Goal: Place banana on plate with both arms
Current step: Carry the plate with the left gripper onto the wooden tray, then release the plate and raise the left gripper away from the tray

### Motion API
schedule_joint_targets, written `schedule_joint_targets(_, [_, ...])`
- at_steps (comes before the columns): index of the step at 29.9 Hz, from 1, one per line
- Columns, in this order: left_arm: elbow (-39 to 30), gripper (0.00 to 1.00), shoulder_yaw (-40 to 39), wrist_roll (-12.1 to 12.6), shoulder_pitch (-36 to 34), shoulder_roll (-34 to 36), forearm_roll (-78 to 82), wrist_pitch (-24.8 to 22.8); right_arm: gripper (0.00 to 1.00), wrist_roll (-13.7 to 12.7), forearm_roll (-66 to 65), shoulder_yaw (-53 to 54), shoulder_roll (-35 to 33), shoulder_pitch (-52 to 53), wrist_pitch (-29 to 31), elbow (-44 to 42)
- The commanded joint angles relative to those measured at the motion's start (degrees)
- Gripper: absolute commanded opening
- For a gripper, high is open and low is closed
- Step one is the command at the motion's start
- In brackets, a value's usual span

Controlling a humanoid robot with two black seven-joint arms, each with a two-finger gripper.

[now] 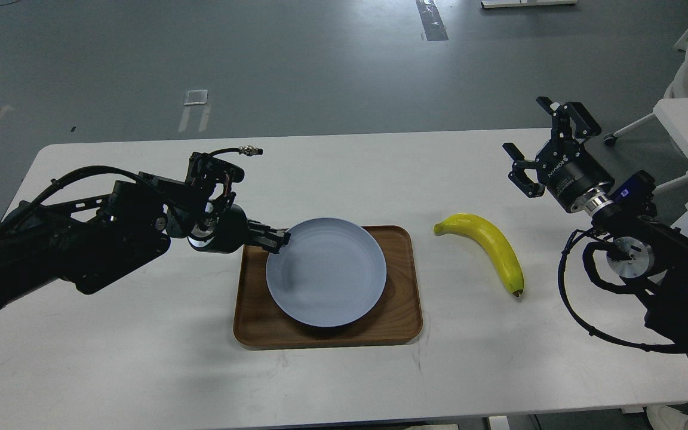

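Banana [490, 251] lies flat on table [141, 370], below-left of right gripper [532, 146], which is spread wide, holding nothing. Long axis diagonal: green stem up-left, dark tip down-right. Left gripper [278, 239] pinches plate [326, 272] rim; fingertips hard to make out. Plate rests on tray [404, 322].

Matte smooth plate [326, 272], grained wooden tray [401, 325], glossy-skinned banana [493, 248], smooth white table [141, 358]

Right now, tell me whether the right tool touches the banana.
Apart. The head view shows bare white table between the right tool, raised with fingers spread, and the banana.
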Motion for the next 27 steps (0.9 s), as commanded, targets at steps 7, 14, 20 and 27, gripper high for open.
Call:
schedule_joint_targets(7, [0.0, 0.36, 0.6, 0.2, 0.2, -0.1, -0.6, 0.0, 1.00, 0.0, 0.0, 0.0, 0.2, -0.1, 0.0, -0.1])
schedule_joint_targets(14, [-0.1, 0.98, -0.8, 0.6, -0.3, 0.1, -5.8, 0.0, 1.00, 0.0, 0.0, 0.0, 0.0, 0.0, 0.0, 0.0])
schedule_joint_targets(20, [0.0, 0.98, -6.4, -0.1, -2.2, 3.8, -37.1, 0.3, 1.00, 0.0, 0.0, 0.0, -0.2, -0.2, 0.0, 0.0])
schedule_joint_targets(27, [0.5, 0.98, -9.8, -7.4, 1.5, 8.2, -64.5, 6.8, 1.00, 0.0, 0.0, 0.0, 0.0, -0.3, 0.0, 0.0])
